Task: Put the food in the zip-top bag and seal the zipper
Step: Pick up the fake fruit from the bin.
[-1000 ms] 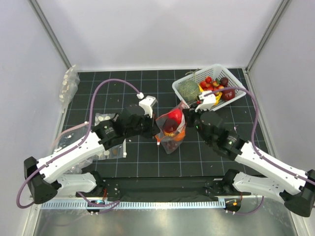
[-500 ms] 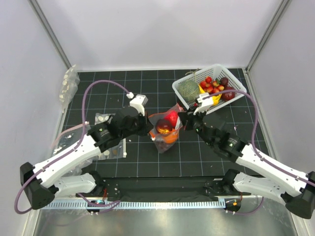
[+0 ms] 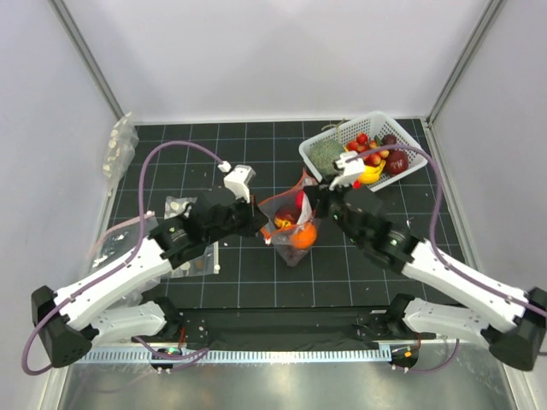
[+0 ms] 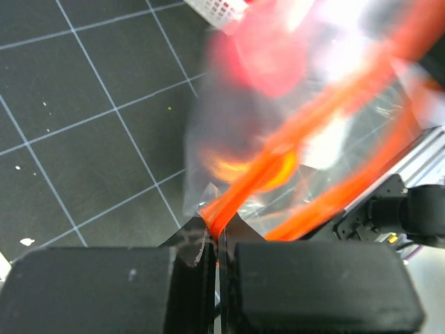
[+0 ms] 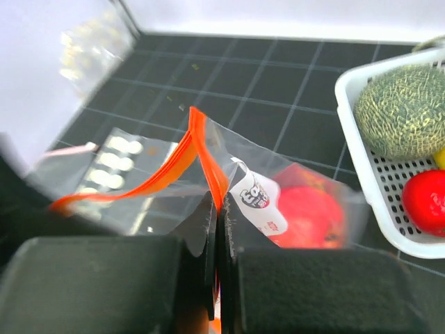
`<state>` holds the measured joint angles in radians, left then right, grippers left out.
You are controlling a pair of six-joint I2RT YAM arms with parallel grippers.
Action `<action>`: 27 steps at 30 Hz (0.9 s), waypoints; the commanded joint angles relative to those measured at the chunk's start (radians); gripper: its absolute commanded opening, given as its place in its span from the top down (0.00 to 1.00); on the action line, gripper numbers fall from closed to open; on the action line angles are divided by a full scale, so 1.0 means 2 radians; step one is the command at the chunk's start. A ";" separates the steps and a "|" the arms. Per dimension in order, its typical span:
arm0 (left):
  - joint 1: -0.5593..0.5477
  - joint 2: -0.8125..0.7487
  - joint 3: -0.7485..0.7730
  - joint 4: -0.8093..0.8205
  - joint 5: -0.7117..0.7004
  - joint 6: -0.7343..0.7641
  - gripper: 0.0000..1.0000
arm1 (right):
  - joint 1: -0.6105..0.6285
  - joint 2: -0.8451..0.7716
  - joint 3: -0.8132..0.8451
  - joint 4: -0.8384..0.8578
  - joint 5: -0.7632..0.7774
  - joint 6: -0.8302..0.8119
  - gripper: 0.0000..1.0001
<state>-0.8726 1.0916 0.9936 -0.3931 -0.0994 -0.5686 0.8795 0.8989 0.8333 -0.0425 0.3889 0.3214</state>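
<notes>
Tension is the thing to watch. The zip-top bag (image 3: 291,224) is strung between your arms over the middle of the table, with a red ball (image 5: 306,216) and an orange ball (image 3: 302,237) low inside it. Your left gripper (image 4: 217,240) is pinching one end of the zipper (image 5: 204,156) and your right gripper (image 5: 221,216) the other. The strip looks unsealed between them. Pull too hard and an end may slip free, and the loaded bag would sag and spill its fruit.
</notes>
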 commanded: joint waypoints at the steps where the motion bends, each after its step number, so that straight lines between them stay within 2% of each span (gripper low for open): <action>1: 0.003 -0.067 -0.010 0.053 0.003 0.011 1.00 | -0.002 0.064 0.053 -0.051 0.040 0.015 0.99; 4: 0.003 -0.093 -0.028 0.064 -0.002 0.011 0.99 | -0.002 0.059 0.046 -0.044 0.066 0.023 0.99; 9: 0.003 -0.037 0.010 0.010 -0.002 0.014 0.94 | -0.005 0.027 0.027 -0.036 0.096 0.024 0.99; 13: 0.003 -0.008 0.035 -0.027 -0.012 0.020 0.90 | -0.009 0.040 0.029 -0.039 0.082 0.023 0.87; 16: 0.003 -0.012 0.039 -0.042 -0.041 0.021 0.90 | -0.011 0.070 0.052 -0.061 0.081 0.033 0.86; 17: 0.003 -0.015 0.037 -0.042 -0.048 0.022 0.90 | -0.012 0.075 0.051 -0.056 0.080 0.036 0.88; 19: 0.003 -0.029 0.032 -0.040 -0.053 0.023 0.90 | -0.014 0.074 0.040 -0.047 0.075 0.039 0.97; 21: 0.003 -0.036 0.030 -0.039 -0.064 0.023 0.89 | -0.016 0.070 0.033 -0.029 0.063 0.038 0.99; 22: 0.003 -0.045 0.028 -0.039 -0.065 0.024 0.85 | -0.019 0.069 0.030 -0.025 0.057 0.038 0.99; 23: 0.003 -0.048 0.026 -0.037 -0.068 0.024 0.72 | -0.019 0.068 0.029 -0.020 0.046 0.038 0.99; 26: 0.002 -0.059 0.016 -0.017 -0.069 0.032 0.50 | -0.020 0.066 0.024 -0.009 0.033 0.036 0.99; 27: 0.003 -0.060 0.014 -0.010 -0.062 0.035 0.48 | -0.020 0.064 0.023 -0.007 0.033 0.036 0.99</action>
<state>-0.8700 0.9981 1.0199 -0.4736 -0.2096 -0.5293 0.8421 1.0534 0.8871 -0.1333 0.4831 0.3847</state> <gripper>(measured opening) 0.485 0.047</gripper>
